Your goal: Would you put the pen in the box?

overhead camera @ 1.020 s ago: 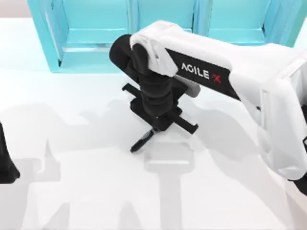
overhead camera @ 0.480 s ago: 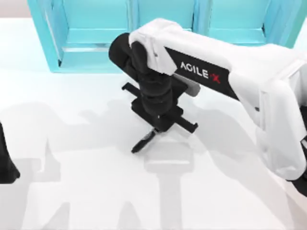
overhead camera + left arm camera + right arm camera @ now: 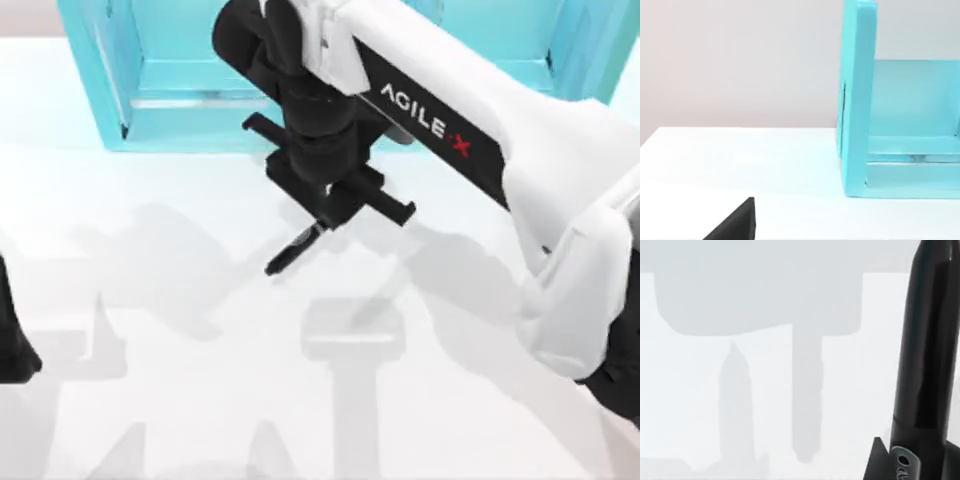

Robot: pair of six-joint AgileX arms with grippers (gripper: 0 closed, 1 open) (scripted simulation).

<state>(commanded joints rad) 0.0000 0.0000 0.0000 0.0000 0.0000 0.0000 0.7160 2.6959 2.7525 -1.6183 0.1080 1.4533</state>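
White glossy desk point(image 3: 150, 400) backing onto my turquoise shelf unit point(image 3: 180, 90), right pincer point(image 3: 322, 222) pinching the slim black pen point(image 3: 290, 250), slanting down-left, left pincer point(image 3: 12, 340) idling at the left edge, can't tell its grip.

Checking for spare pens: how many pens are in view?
1. The pen hangs tilted from the right pincer above the table, in front of the turquoise shelf; others may be hidden.

white table point(image 3: 150, 400), turquoise shelf unit point(image 3: 180, 70) on it
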